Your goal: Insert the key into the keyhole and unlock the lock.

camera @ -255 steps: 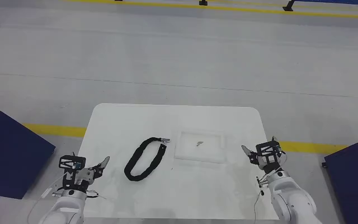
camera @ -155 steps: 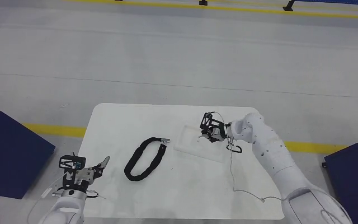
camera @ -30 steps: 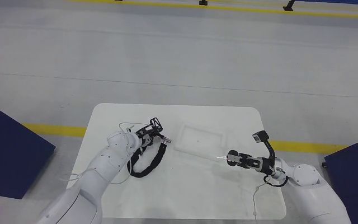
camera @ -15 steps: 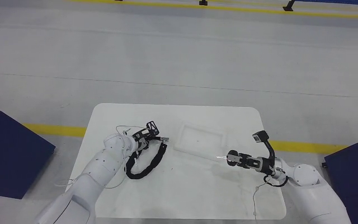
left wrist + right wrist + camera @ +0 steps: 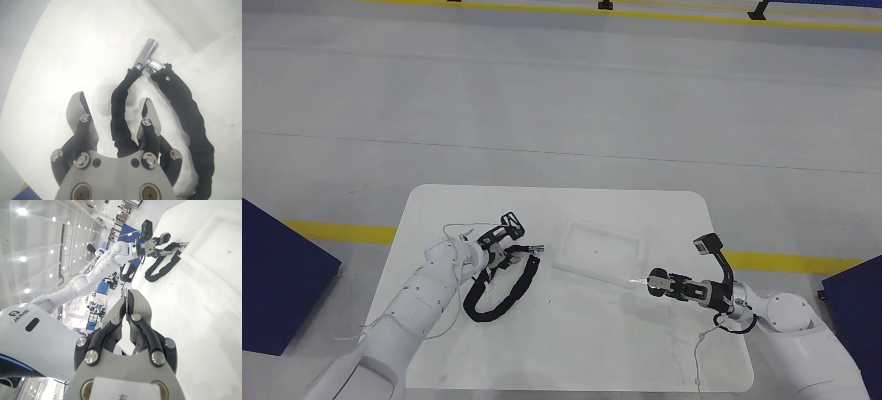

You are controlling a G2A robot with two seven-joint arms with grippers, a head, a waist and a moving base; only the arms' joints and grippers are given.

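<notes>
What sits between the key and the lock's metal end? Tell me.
The shallow tray lies between the key in the shut right gripper and the lock's metal end. The open left gripper straddles the lock's black sleeve just behind that end. Nothing else visible is in the way.

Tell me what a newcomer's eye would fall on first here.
The black chain lock stands out, looped on the white table left of centre, with its chrome cylinder at the far end. The left pincer is open astride one strand of the chain. Out to the right, the right pincer is shut on the small key, which points toward the lock.
</notes>
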